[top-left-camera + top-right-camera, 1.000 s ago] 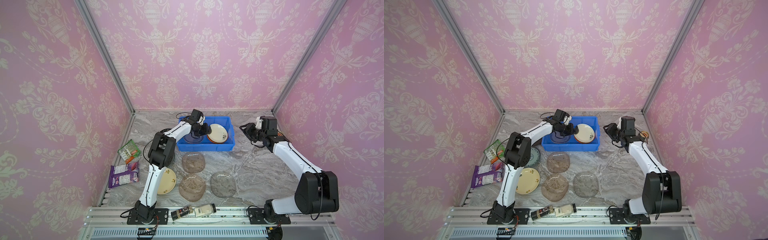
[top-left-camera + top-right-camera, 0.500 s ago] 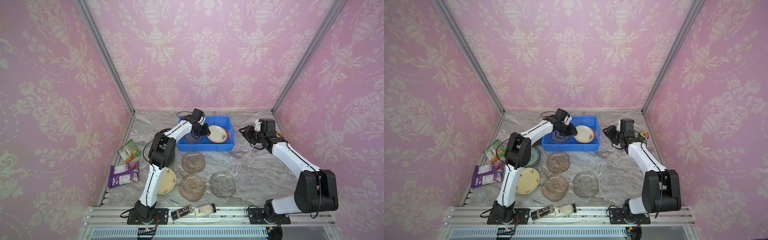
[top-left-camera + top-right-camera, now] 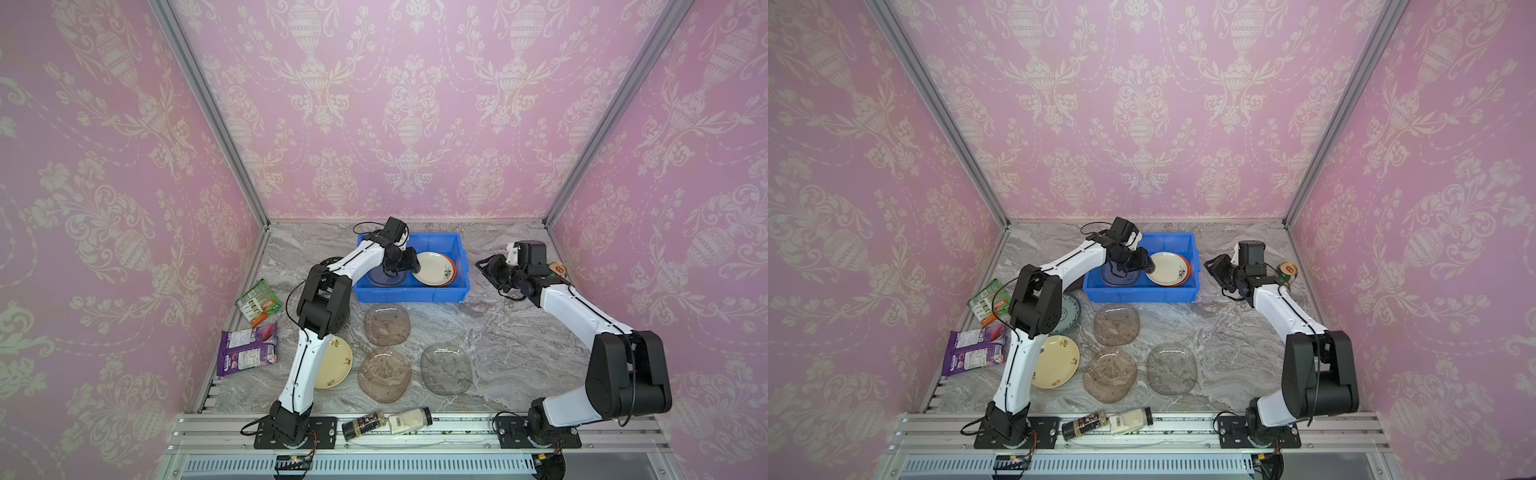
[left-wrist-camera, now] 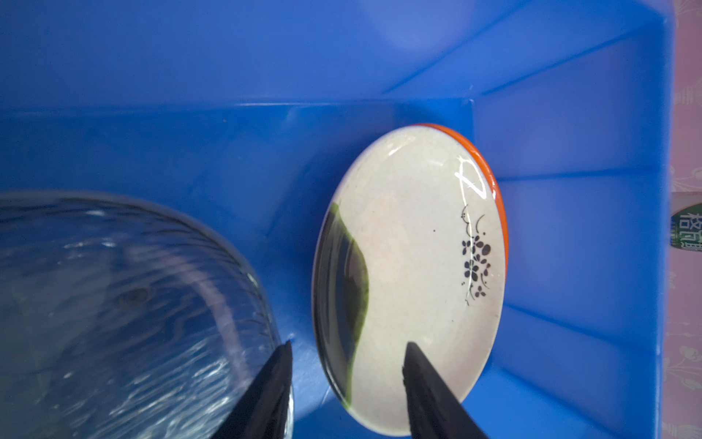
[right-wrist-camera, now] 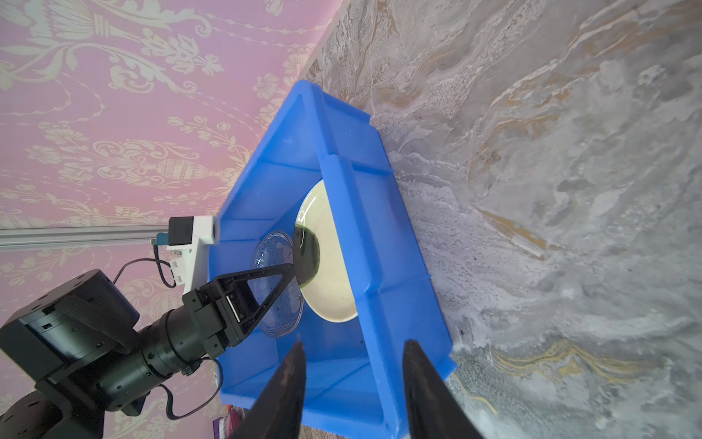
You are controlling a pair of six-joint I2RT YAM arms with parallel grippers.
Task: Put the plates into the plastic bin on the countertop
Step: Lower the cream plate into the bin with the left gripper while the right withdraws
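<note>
Blue bin (image 3: 415, 296) on bench (image 3: 498, 332) holds a cream plate (image 4: 410, 266) atop an orange plate (image 4: 500, 213), with a clear plate (image 4: 114, 304) beside them. Left end effector (image 4: 346, 344) is inside the bin, parted and empty, one tip over the clear rim, the other over the cream plate. Right end effector (image 5: 351, 342) is parted and empty, just outside the bin. Translucent plates (image 3: 387, 325) and a second cream plate (image 3: 338, 365) lie on the bench.

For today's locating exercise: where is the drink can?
In both top views the drink can sits on the countertop, right of the blue bin, behind the right arm.
</note>
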